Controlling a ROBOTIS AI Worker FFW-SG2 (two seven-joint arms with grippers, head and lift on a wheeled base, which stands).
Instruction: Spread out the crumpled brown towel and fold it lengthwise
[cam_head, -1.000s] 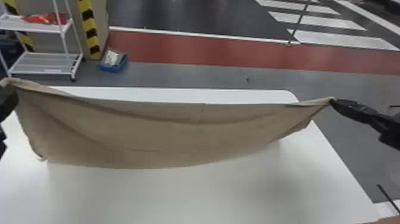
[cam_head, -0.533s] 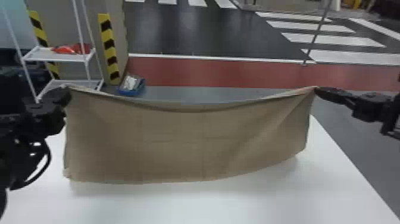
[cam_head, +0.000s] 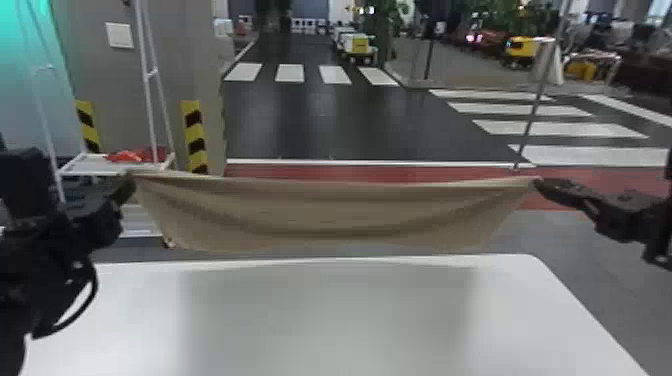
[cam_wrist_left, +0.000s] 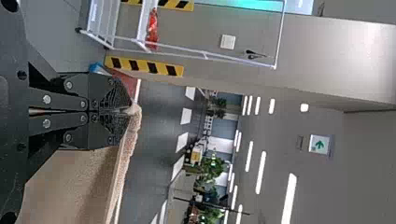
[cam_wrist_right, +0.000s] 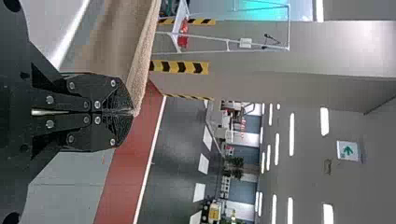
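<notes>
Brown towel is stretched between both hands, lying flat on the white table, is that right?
Not lying flat: the head view shows the brown towel hanging in the air, its lower edge clear of the white table. It is stretched between the left hand and the right hand.

"What lies nearest us in the head view?"

"We have a white table (cam_head: 525, 310) with a rounded far corner. Beyond it come grey floor (cam_head: 600, 280), then a red strip (cam_head: 635, 175) beside a dark road (cam_head: 320, 130)."

"And on our left?"

"A white rack (cam_head: 82, 165) holds something red (cam_head: 131, 157), in front of a grey pillar (cam_head: 110, 90). We notice a yellow-and-black striped guard (cam_head: 194, 135) low down and a white panel (cam_head: 119, 35) higher up."

"Farther off?"

"We make out white crossing stripes (cam_head: 560, 129), a small vehicle (cam_head: 359, 46) with a yellow patch, and green plants (cam_head: 395, 25)."

"Overhead, the left wrist view gives us ceiling lights (cam_wrist_left: 288, 198) and a sign (cam_wrist_left: 319, 144) with a green arrow."
</notes>
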